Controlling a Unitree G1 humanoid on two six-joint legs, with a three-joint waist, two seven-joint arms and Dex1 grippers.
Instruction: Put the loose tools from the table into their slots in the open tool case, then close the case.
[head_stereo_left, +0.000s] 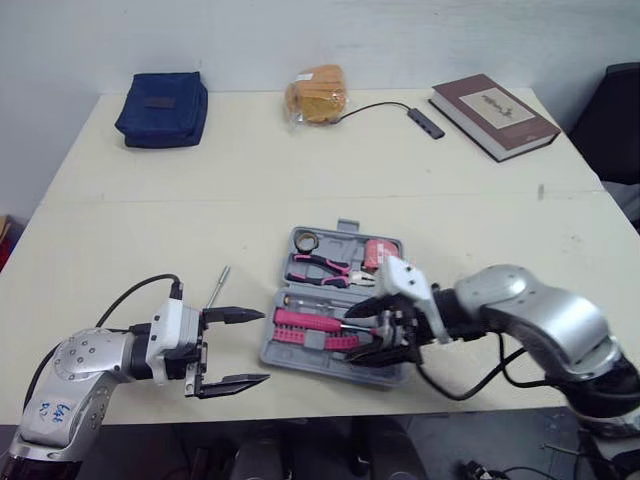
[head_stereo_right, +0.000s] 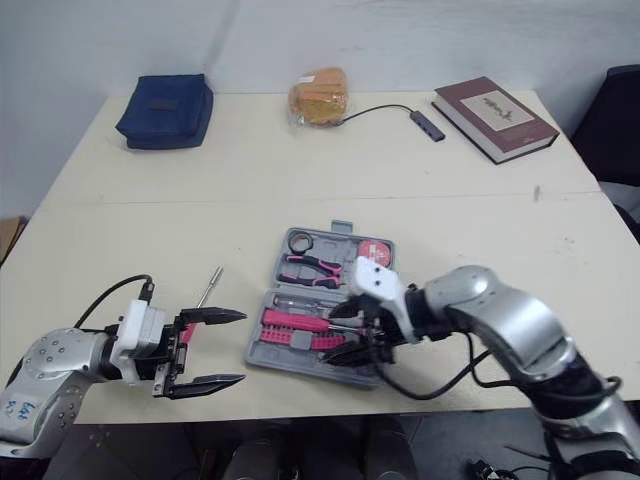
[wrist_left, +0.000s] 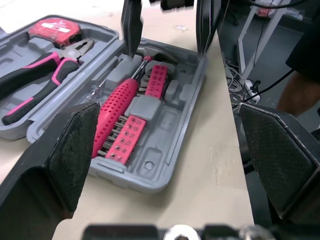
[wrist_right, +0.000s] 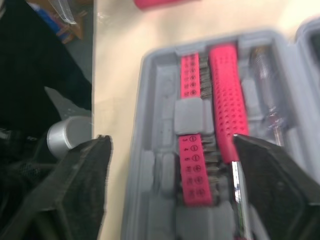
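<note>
The grey tool case (head_stereo_left: 276, 349) lies open near the table's front edge. It holds pink-handled pliers (head_stereo_left: 318, 269), a red tape measure (head_stereo_left: 379, 253), a pink-handled hammer (wrist_left: 115, 107) and pink bit strips (wrist_right: 192, 170). A loose metal shaft (head_stereo_left: 218, 287) lies on the table just left of the case. My left gripper (head_stereo_left: 235, 347) hovers open in front of that shaft, left of the case, with nothing between its fingers. My right gripper (head_stereo_left: 372, 330) is open low over the case's front half, straddling the bit strips beside the hammer handle (wrist_right: 227, 100).
At the back of the table are a blue pouch (head_stereo_left: 163, 108), a bagged orange item (head_stereo_left: 317, 94), a cabled hub (head_stereo_left: 425, 122) and a brown book (head_stereo_left: 493, 115). The case sits close to the table's front edge (wrist_left: 225, 165).
</note>
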